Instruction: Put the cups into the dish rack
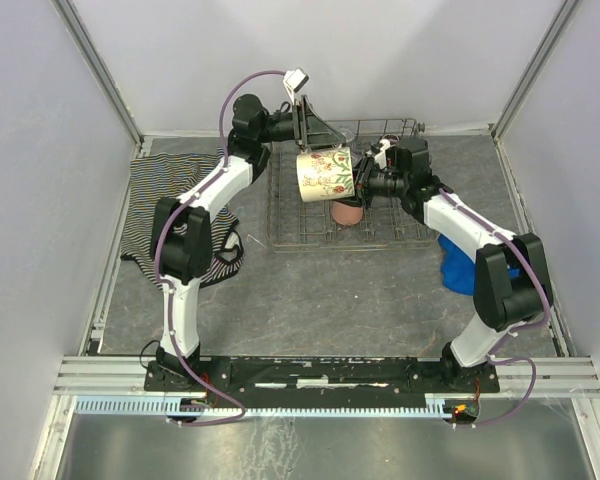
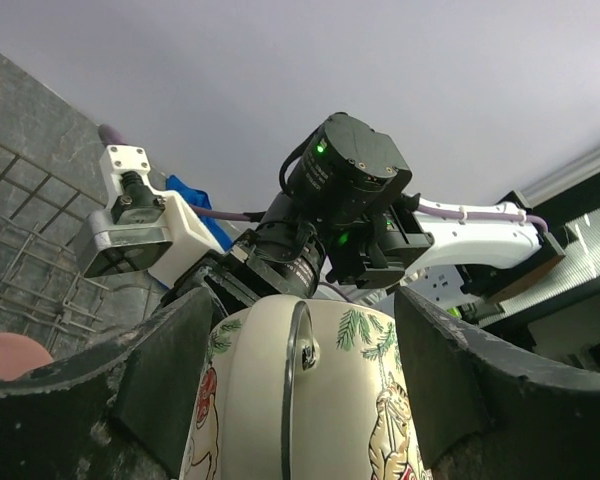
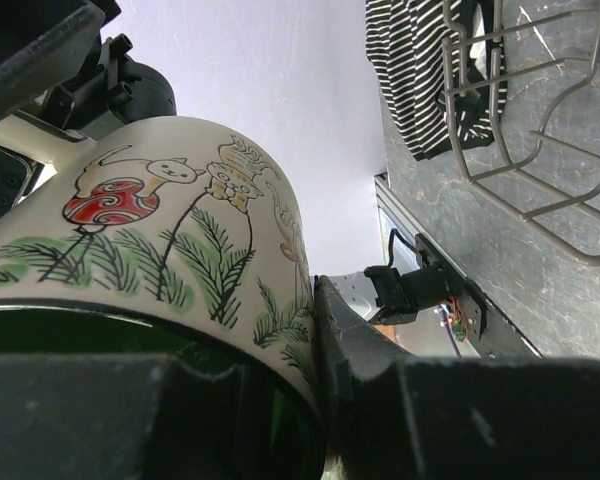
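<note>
The cream floral mug (image 1: 325, 175) hangs in the air over the dish rack (image 1: 280, 215), lying on its side. My right gripper (image 1: 365, 183) is shut on its rim, one finger inside the green interior and one outside (image 3: 290, 390). From the side, my left gripper (image 1: 315, 135) reaches level at the same mug (image 2: 330, 400). It is open, with a finger on each side of the mug's handle and a gap showing at the right finger (image 2: 302, 330). A salmon-pink tumbler (image 1: 346, 212) stands in the rack just below the mug. The other cups are hidden or out of view.
A striped cloth (image 1: 170, 200) lies on the table left of the rack. A blue cloth (image 1: 460, 265) lies to the right, under my right arm. Grey walls close in the table at the back and on both sides.
</note>
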Available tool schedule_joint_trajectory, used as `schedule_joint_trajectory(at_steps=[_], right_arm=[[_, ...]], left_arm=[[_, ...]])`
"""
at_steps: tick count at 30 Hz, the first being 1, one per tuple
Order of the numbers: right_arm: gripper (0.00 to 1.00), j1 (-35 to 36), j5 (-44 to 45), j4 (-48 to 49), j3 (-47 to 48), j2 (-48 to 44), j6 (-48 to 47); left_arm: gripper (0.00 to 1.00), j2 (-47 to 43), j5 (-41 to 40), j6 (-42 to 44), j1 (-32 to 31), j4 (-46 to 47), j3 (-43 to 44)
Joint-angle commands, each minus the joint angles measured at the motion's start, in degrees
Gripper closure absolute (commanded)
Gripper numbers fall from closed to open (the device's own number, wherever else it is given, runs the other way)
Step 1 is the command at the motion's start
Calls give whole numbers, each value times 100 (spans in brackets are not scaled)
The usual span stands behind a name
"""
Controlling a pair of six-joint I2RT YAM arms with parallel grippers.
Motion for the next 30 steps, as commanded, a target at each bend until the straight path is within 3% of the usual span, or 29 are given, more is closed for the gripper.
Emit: schedule_joint_trajectory(at_steps=[1, 14, 30], right_arm=[[99, -11, -235, 982, 401, -226, 199], [99, -190, -264, 1399, 381, -281, 522], [99, -131, -264, 1096, 361, -237, 355]], left_arm=[[21, -398, 42, 286, -58, -4, -281], [29, -603, 134, 446, 93, -172, -699], [30, -288, 37, 283, -151, -25, -294]])
